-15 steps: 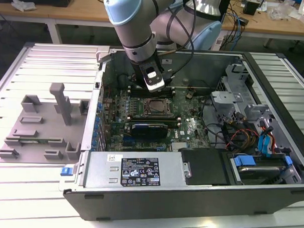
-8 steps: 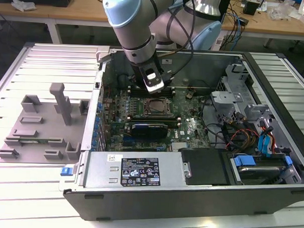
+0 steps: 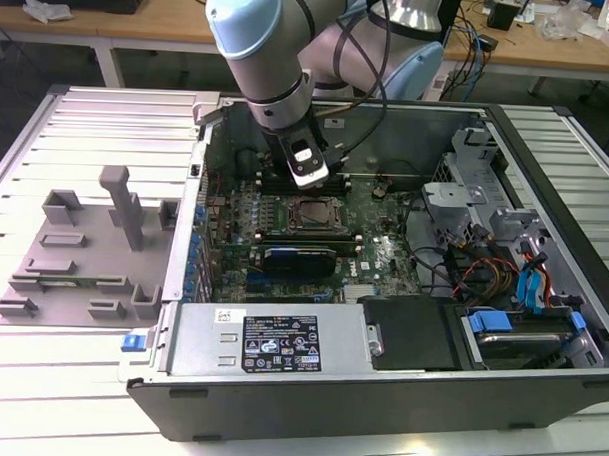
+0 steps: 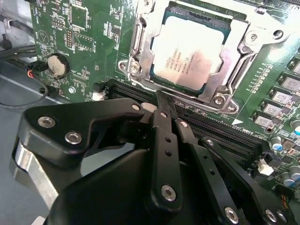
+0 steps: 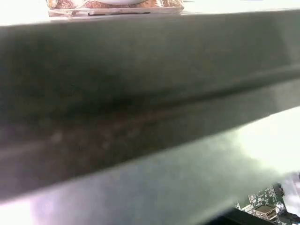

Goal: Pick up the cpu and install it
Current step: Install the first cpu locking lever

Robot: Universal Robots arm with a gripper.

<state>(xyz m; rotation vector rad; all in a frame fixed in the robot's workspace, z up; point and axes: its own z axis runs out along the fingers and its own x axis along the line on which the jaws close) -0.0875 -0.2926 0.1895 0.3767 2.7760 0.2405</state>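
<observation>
Silver-topped, the cpu (image 4: 190, 56) already lies in the socket (image 4: 140, 56) on the motherboard (image 4: 84, 42), and the gripper (image 4: 161, 101), fingers together and empty, hangs just beside it, so seating looks done and latching remains.

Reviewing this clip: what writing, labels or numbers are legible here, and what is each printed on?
Nothing can be quoted with confidence.
Shiny silver square cpu lying in the metal-framed socket: faint lines of print, too blurred to read.
Black-and-white sticker on the grey computer case: too small to read.
Green motherboard: white markings, too small to read.
</observation>
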